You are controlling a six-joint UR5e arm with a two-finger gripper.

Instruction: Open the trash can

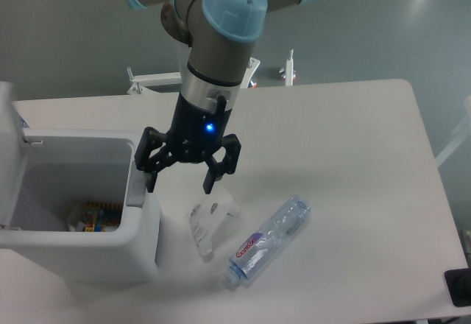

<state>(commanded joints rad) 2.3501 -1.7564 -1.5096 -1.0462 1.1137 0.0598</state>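
The white trash can [140, 243] stands at the table's left front with its lid [9, 155] swung up at the far left. Inside lies some colourful rubbish [96, 216]. My gripper [180, 184] hangs open right beside the can's right rim. Its left finger [150, 177] touches the grey tab [137, 193] there, while the right finger hovers over the table. Nothing is held between the fingers.
A crumpled clear wrapper [210, 224] lies just under the gripper. A clear plastic bottle [266, 241] lies on its side to the right of it. A black object [458, 287] sits at the table's right front corner. Metal frame parts [154, 81] stand behind the table.
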